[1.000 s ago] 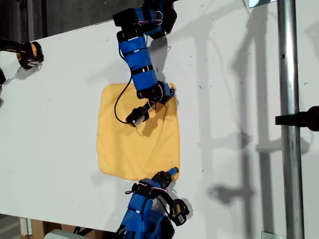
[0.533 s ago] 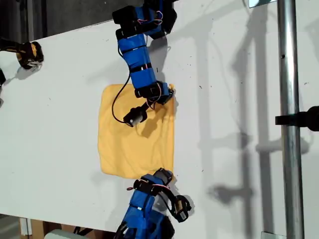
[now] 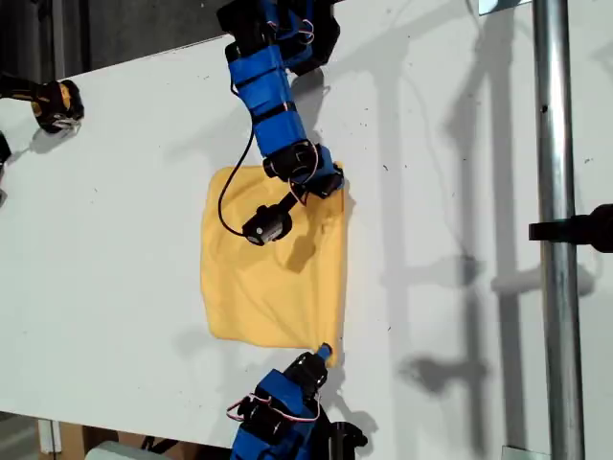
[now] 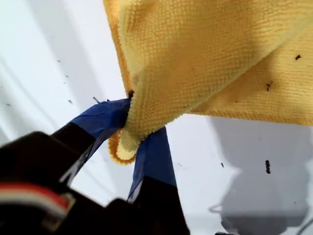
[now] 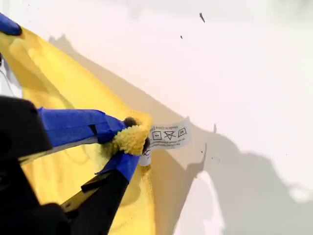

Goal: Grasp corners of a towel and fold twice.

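Over at the table's (image 3: 115, 240) far corner on the exterior view's left sits a small yellow-and-black gadget (image 3: 56, 103), well apart from everything else. No idea what it is.

Moving right, the towel (image 3: 268, 278) lies around the middle of the table, mostly flat. Its edge on the exterior view's right is pulled up and rumpled between two blue arms. One arm (image 3: 273, 105) reaches in from the far edge and covers the towel's far corner on that side. A black camera module (image 3: 266, 226) and a looping cable hang from it over the cloth and throw a shadow on it. The other arm (image 3: 283, 412) comes in from the near edge to the near corner of the same side. I can't say from the wrist views which arm is which.

Up close, my first gripper (image 4: 142, 132) is clamped on a towel corner (image 4: 129, 142), with the cloth bunched between the blue-taped jaws and lifted off the table. My second gripper (image 5: 129, 142) is pinched tight on another corner (image 5: 131, 138), the one with the white care label (image 5: 168, 134) sticking out past the jaws.

Further toward the exterior view's right, a metal pole (image 3: 556, 240) runs across the table with a black clamp (image 3: 584, 228) on it. Both are clear of the towel.
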Available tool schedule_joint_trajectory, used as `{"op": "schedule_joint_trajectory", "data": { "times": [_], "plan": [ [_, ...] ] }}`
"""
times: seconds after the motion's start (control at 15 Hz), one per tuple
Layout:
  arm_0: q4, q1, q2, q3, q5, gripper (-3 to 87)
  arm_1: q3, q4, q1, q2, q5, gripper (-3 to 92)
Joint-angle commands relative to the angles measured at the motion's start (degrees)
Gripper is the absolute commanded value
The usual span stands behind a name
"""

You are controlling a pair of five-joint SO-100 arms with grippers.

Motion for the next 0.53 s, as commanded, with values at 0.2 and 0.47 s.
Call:
{"op": "schedule_joint_trajectory", "data": {
  "times": [0.2,0.47],
  "plan": [
    [-0.8,0.8,8.6,-0.5,-0.2,-1.5,-9.8,4.0,-0.1,4.0,-1.7,-0.1],
    [2.7,-18.6,21.4,5.1,10.5,-1.5,-2.2,5.6,15.3,14.7,-1.8,-0.1]
  ]
}}
